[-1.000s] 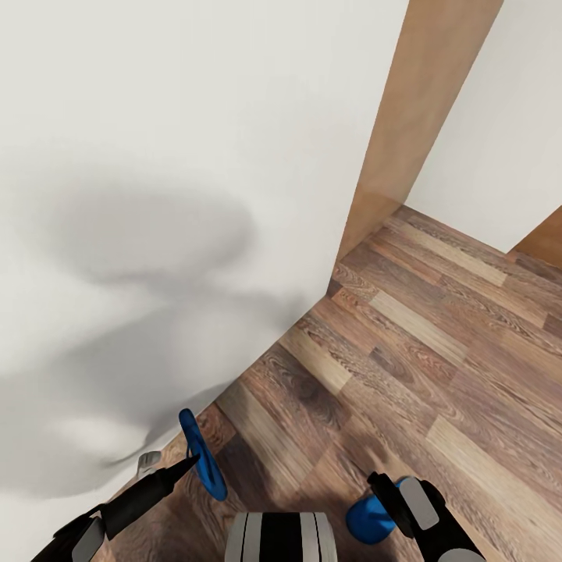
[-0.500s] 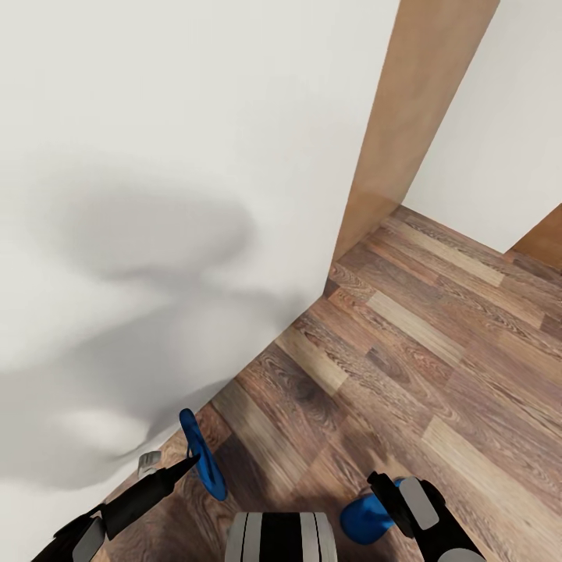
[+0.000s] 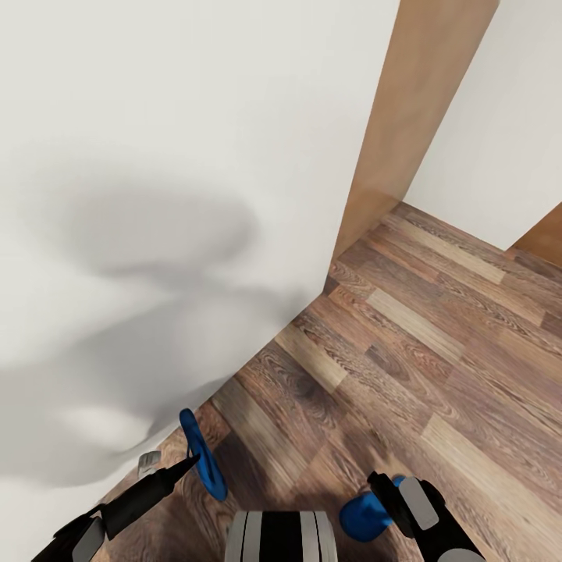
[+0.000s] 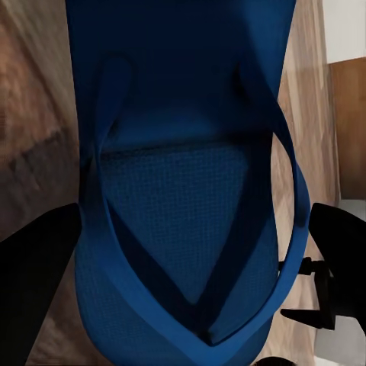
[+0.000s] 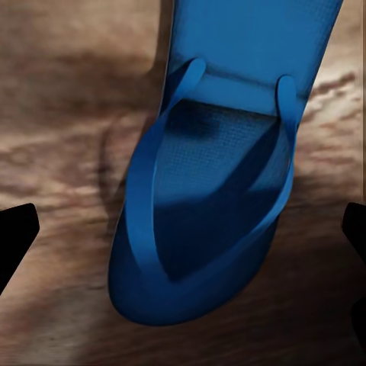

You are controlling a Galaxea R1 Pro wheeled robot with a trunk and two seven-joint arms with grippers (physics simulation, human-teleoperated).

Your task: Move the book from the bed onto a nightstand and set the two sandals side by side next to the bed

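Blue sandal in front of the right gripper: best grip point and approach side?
Probably pinch the sandal across its sole edges at the rounded toe end, coming straight in from that end. The toe faces the right gripper, whose fingers already straddle the sole's width. The sole is flat and thin, while the straps arch up and look less firm.

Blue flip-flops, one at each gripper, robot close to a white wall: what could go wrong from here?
1. The left gripper carries a bright blue flip-flop on edge, close to the white wall; a turn might knock it loose.
2. The right gripper's dark fingers look spread wide of the second blue flip-flop, so its hold is unclear and it may slip.
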